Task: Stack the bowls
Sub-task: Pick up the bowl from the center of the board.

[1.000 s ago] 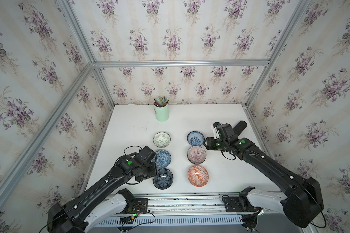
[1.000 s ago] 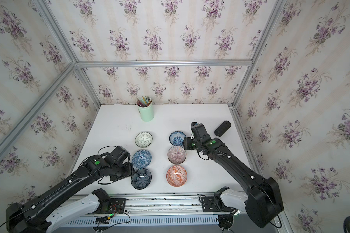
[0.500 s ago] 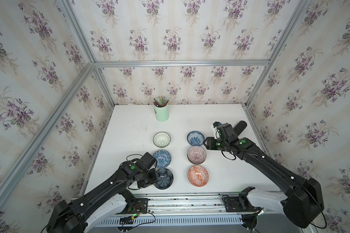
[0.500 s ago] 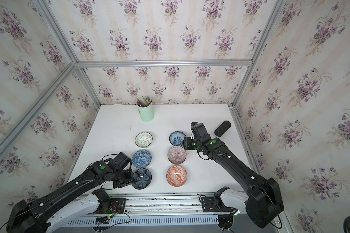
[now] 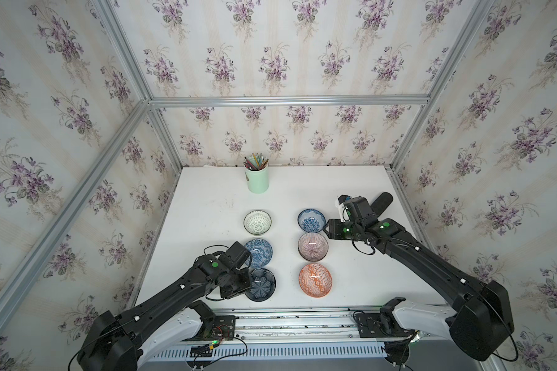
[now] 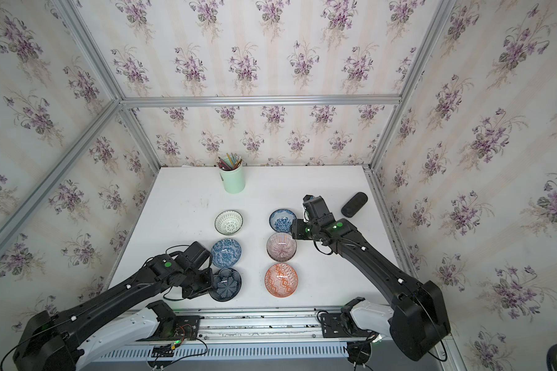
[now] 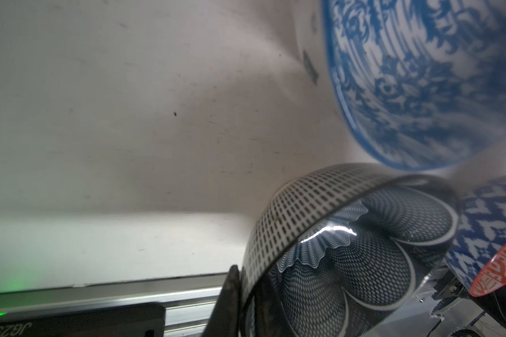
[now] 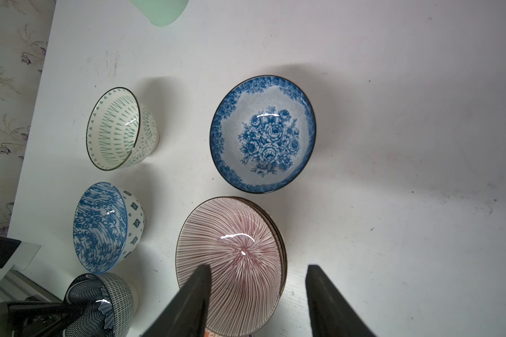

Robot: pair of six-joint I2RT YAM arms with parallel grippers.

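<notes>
Six bowls stand in two columns on the white table in both top views. The left column holds a white-green bowl [image 5: 257, 222], a blue-white bowl [image 5: 258, 253] and a dark petal bowl [image 5: 262, 285]. The right column holds a blue floral bowl [image 5: 311, 220], a pink-lined bowl [image 5: 313, 246] and an orange bowl [image 5: 314, 280]. My left gripper [image 7: 246, 303] is shut on the dark petal bowl's [image 7: 348, 256] rim, one finger inside, one on the dotted outer wall. My right gripper [image 8: 257, 280] hangs open over the pink-lined bowl's [image 8: 231, 251] right rim; a second rim shows under that bowl.
A mint-green cup of pencils [image 5: 257, 180] stands at the back of the table. A black oblong object [image 5: 381, 202] lies by the right wall behind my right arm. An aluminium rail [image 5: 287, 316] runs along the front edge. Wallpapered walls close in three sides.
My left gripper has moved from beside the blue-white bowl toward the front edge and closed on the dark petal bowl's rim. The right arm has stayed put.
</notes>
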